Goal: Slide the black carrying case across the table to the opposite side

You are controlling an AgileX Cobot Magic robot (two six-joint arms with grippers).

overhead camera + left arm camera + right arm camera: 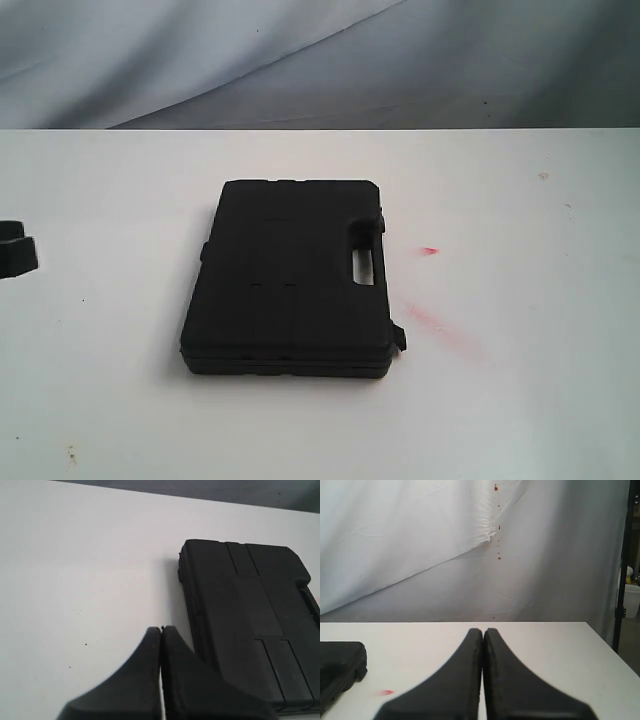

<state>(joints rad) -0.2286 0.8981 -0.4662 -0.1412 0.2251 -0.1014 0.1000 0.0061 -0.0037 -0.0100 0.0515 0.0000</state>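
Exterior view: a flat, rectangular black plastic carrying case (290, 285) lies closed on the wide white desk (520, 400), near the middle of the view and slightly left of centre. Its moulded handle slot (362, 262) is on the side facing the right of the view. A small red mark (430, 250) and a longer, fainter red smear (432, 320) stain the desk just right of the case. A small black part (15, 250) juts in at the left edge of the view, well apart from the case; it is the tip of the left fingers. Creased white cloth (300, 60) hangs behind the desk. Left wrist view: the left fingers (137, 685), black and wedge-shaped, are pressed together with only a thin seam between them and nothing held. They stand over bare desk beside a long edge of the case, whose ribbed lid fills one side of the picture; a strip of white desk shows between the fingertips and that edge. Right wrist view: the right fingers (457, 685) are likewise pressed together and hold nothing, pointing across open desk toward the draped cloth. One rounded corner of the case shows at the picture's edge, well apart from these fingers, with a red mark on the desk between the two.
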